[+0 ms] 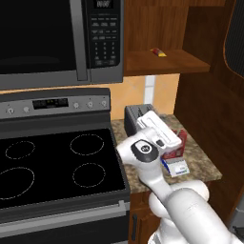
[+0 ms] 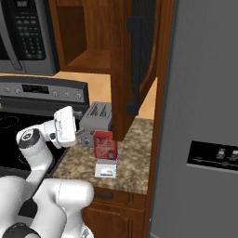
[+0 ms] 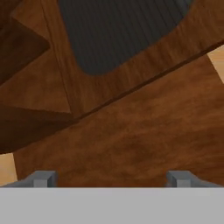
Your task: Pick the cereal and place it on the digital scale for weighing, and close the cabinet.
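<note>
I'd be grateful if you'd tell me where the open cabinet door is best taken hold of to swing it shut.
Probably the black bar handle on the cabinet door. The door stands swung out edge-on over the counter, and the handle runs vertically, so I'd approach level from the fridge side and close the open gripper across the bar. Pushing the door's free edge could also work.

One cereal box (image 2: 105, 145), red, stands on one digital scale (image 2: 105, 170) on the counter. One grey toaster (image 2: 96, 117) sits behind them. One wall cabinet (image 2: 88, 58) hangs above with one open door (image 2: 139, 51). One small yellow-and-red item (image 1: 158, 52) lies on its shelf. One microwave (image 1: 57, 38), one stove (image 1: 57, 167) with four burner rings at left, one fridge (image 2: 200, 116) at right.
</note>
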### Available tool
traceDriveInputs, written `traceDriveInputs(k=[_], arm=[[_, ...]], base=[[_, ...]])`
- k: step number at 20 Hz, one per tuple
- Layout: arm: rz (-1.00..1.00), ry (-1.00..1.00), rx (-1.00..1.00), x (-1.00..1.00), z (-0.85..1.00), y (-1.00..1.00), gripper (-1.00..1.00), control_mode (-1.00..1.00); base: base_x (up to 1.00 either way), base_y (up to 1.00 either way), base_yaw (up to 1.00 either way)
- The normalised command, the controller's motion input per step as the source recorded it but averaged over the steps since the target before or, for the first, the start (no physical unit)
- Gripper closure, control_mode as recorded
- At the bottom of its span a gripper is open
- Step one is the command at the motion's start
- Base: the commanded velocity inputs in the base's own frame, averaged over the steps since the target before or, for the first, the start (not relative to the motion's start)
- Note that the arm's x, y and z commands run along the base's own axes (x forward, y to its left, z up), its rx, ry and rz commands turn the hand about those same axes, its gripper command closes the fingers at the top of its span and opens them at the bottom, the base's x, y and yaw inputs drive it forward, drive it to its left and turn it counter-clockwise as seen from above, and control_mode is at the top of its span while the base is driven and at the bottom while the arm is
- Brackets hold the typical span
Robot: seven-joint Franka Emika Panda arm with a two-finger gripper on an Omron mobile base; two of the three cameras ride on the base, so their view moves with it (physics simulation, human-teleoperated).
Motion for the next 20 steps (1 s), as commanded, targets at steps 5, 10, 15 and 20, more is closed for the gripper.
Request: traceDriveInputs(k=[5, 10, 15, 20], arm=[[0.0, -0.2, 0.01, -0.97, 1.0, 0.0, -1.0, -1.0], [0.08, -0.11, 0.19, -1.0, 1.0, 0.0, -1.0, -1.0], [0.1, 0.0, 0.37, -1.0, 0.92, 0.0, -1.0, -1.0], [0.07, -0.05, 0.34, -1.0, 0.64, -0.06, -1.0, -1.0]], base=[[0.0, 0.0, 0.0], [0.0, 0.0, 0.0], [0.0, 0.0, 0.0], [0.0, 0.0, 0.0]])
